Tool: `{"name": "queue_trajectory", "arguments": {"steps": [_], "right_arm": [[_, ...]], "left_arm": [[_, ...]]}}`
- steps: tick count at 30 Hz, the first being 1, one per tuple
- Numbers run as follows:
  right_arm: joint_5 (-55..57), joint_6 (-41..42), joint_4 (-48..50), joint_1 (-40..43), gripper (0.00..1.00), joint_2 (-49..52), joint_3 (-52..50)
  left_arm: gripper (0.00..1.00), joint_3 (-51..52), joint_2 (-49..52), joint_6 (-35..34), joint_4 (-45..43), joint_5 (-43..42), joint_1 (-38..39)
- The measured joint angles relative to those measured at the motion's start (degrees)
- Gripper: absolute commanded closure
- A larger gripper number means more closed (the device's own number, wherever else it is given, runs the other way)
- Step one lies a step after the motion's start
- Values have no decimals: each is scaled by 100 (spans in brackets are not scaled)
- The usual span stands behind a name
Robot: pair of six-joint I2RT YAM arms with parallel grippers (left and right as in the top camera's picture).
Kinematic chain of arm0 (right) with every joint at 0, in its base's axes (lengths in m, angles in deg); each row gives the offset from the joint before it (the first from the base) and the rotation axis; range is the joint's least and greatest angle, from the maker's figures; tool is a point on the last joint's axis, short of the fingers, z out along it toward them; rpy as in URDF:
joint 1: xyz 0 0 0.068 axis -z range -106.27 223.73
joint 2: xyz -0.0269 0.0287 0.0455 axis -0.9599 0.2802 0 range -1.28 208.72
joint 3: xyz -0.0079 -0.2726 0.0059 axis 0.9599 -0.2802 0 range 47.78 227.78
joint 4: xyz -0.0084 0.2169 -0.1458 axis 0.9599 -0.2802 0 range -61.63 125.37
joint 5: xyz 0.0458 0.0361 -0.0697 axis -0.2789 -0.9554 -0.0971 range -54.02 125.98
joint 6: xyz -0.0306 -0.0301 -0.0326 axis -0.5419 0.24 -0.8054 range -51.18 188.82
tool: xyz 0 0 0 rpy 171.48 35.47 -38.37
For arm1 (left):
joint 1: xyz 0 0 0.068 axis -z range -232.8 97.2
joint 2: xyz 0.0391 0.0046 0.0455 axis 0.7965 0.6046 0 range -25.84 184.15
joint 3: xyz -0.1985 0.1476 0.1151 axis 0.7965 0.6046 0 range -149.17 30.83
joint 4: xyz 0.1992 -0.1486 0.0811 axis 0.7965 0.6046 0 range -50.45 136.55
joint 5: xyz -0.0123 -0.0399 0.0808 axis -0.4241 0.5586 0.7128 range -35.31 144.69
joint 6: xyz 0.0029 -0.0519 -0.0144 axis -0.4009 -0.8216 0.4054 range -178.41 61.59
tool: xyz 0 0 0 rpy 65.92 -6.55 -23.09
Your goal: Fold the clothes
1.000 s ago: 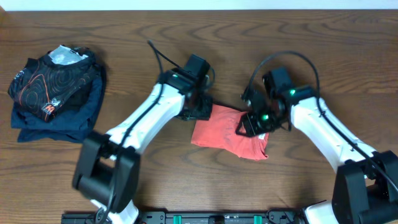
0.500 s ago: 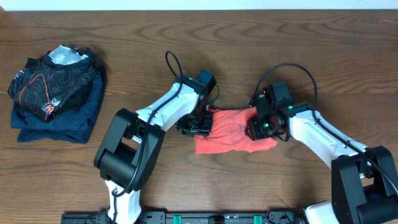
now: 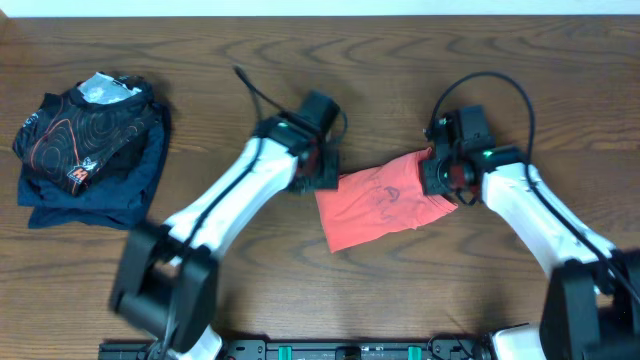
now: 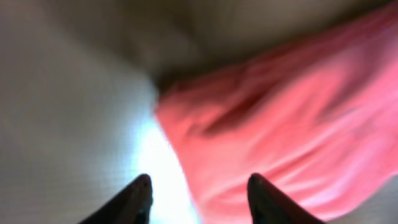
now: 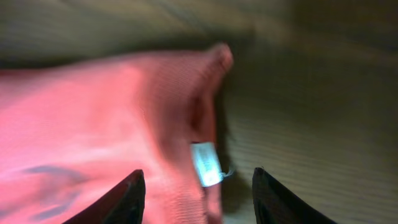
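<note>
The coral-red short-sleeved cotton T-shirt [image 3: 378, 200] lies on the brown wood-grain table [image 3: 300, 60], slightly right of centre. It is already reduced to a compact, skewed panel with a faint dark graphic facing up. The left gripper [image 3: 322, 178] meets its upper left corner and the right gripper [image 3: 437, 178] its right edge, so the cloth lies between the two arms.

In the left wrist view, which is blurred, we see both dark fingers spread wide, with the folded edge lying just beyond them and nothing pinched. In the right wrist view the fingers are equally wide apart, with bunched fabric and a small white sewn-in label [image 5: 205, 163] between them, also ungripped.

We judge the step in hand to be taking a fresh hold on the two ends for a further fold, with the task well advanced. To do it well, each pair of fingers should close over every layer at its edge, not the top ply alone. The two arms should then lift together at matching height, keep the cloth lightly taut, and lay edge on edge without dragging.

Well apart at the far left, a black garment with orange contour-line pattern [image 3: 90, 135] rests on a plain navy-blue folded garment [image 3: 100, 205]; neither belongs to this fold
</note>
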State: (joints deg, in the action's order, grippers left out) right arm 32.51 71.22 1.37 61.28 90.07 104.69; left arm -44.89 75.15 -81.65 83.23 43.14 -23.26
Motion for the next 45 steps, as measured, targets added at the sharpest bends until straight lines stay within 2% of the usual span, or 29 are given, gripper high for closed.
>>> {"name": "queue_trajectory", "arguments": {"steps": [5, 12, 17, 22, 26, 33, 39, 44, 45], "right_arm": [[-1182, 0, -367, 0, 54, -597, 278], [-2522, 17, -557, -122, 52, -525, -144], [-2863, 35, -492, -365, 48, -363, -658], [-2542, 59, -249, -431, 48, -205, -1193], [-1982, 348, 122, -404, 49, 0, -1475], [-1156, 796, 1408, -214, 48, 94, -1464], [-717, 837, 2076, 199, 48, 203, -1464], [-570, 750, 1641, 402, 43, 203, -1375], [-562, 699, 1488, 402, 42, 203, -1322]], "left_arm": [[47, -26, -262, 280, -798, 162, -85], [47, -26, 483, 424, -713, 70, -83], [47, -26, 1060, 448, -575, -50, -83], [49, -26, 1196, 472, -299, -66, -83], [57, -24, 1196, 505, 245, -109, -83], [58, -17, 1196, 376, 1447, -160, -83], [58, 85, 1196, 33, 1631, -157, -74], [58, 103, 1130, -42, 1351, -157, -92], [55, 107, 1058, 0, 1169, -160, -125]]}}
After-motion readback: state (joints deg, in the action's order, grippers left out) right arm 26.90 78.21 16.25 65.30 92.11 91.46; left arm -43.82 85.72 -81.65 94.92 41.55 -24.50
